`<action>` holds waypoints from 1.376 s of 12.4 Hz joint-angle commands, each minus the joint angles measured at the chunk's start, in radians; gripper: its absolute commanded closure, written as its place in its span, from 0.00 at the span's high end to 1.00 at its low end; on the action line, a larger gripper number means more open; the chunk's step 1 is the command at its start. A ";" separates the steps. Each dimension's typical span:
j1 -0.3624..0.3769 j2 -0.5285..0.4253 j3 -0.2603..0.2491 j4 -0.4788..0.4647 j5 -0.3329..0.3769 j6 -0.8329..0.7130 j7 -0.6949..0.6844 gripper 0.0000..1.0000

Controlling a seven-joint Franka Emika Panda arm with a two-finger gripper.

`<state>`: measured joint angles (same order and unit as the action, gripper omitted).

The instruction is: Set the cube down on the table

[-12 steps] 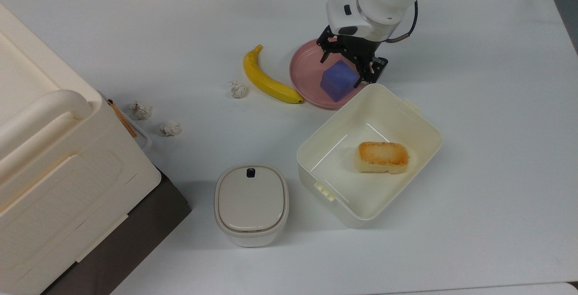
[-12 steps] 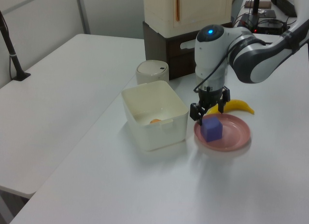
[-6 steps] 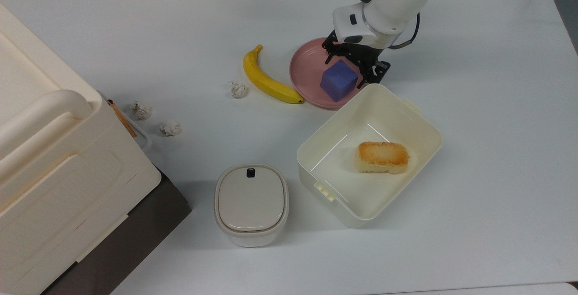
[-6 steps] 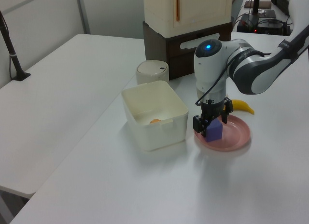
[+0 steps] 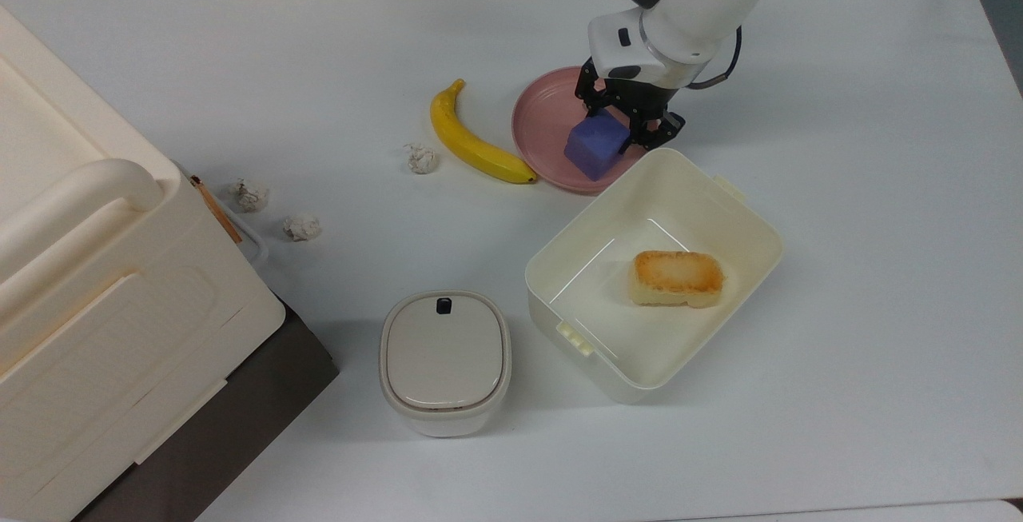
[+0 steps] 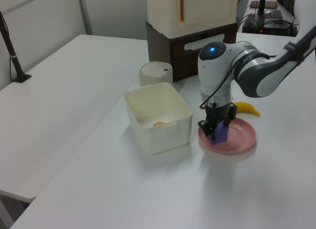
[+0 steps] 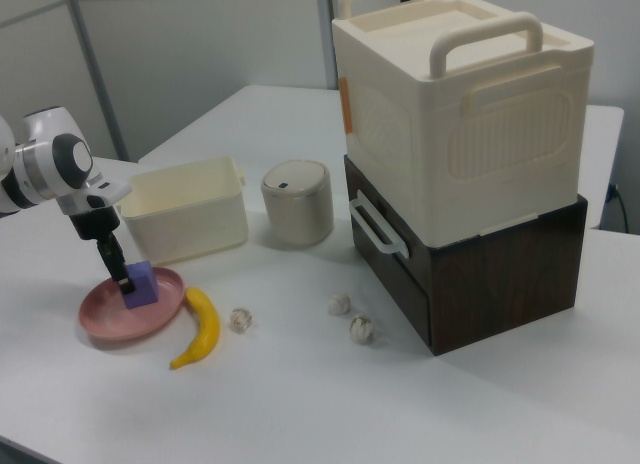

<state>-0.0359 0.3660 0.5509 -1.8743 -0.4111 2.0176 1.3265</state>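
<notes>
On the plate: the cube (image 5: 595, 147) sits on the pink plate (image 5: 543, 126), on the side nearest the cream box (image 5: 747, 218), and not yet on the counter (image 5: 871, 186).

End effector: the end effector (image 6: 217, 126) has come down over the cube over the last few seconds; a moment ago it hung above it with fingers spread, and now the fingers straddle the block on two opposite faces.

Grip: narrowed against the cube's sides, as best I can judge from the left view, so I would call it holding the cube.

Cube's position: it has shifted a little between the fingers, but it looks as though it rests on the plate, not lifted.

What that means: the reach is over and the pick is about made; the lift and the carry off the plate are still to do.

Around the end effector: the box with the bread (image 5: 678, 277) lies just beside it, and the banana (image 5: 471, 142) lies beyond the plate's far edge, so bare counter on the arm's open side looks the easier landing place.
</notes>
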 commanded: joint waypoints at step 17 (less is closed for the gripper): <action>-0.088 -0.061 -0.282 0.081 0.002 0.039 -0.036 1.00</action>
<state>-0.1409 0.3089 0.2786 -1.7958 -0.4166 2.0471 1.2957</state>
